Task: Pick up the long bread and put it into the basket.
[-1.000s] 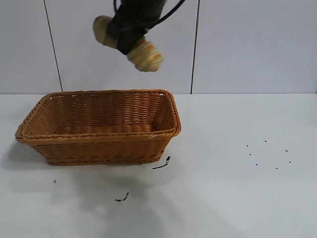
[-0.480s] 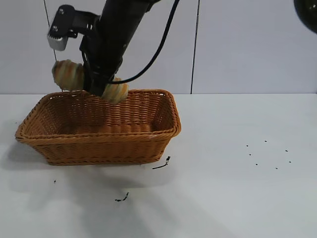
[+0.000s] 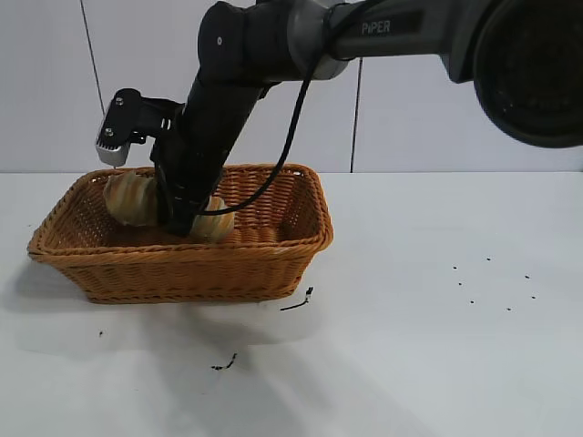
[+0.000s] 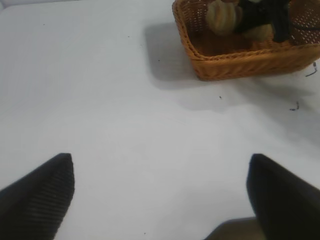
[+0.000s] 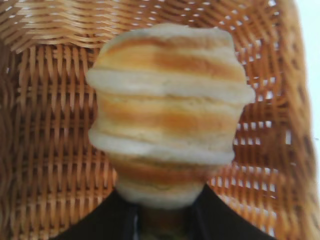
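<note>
The long bread, golden-tan with orange-brown ridges, is held inside the orange-brown wicker basket at the table's left. My right gripper is shut on the bread's middle, down within the basket's walls. In the right wrist view the bread fills the centre over the basket's woven floor, clamped in my right gripper. The left wrist view shows the basket and bread far off. My left gripper is open and empty above bare table, out of the exterior view.
The white table stretches to the right of the basket. Small dark crumbs lie in front of the basket and several specks at the right. A white wall stands behind.
My right arm has lowered the bread from high above the basket, leftward and down, to inside the basket. The grip on the bread holds.
</note>
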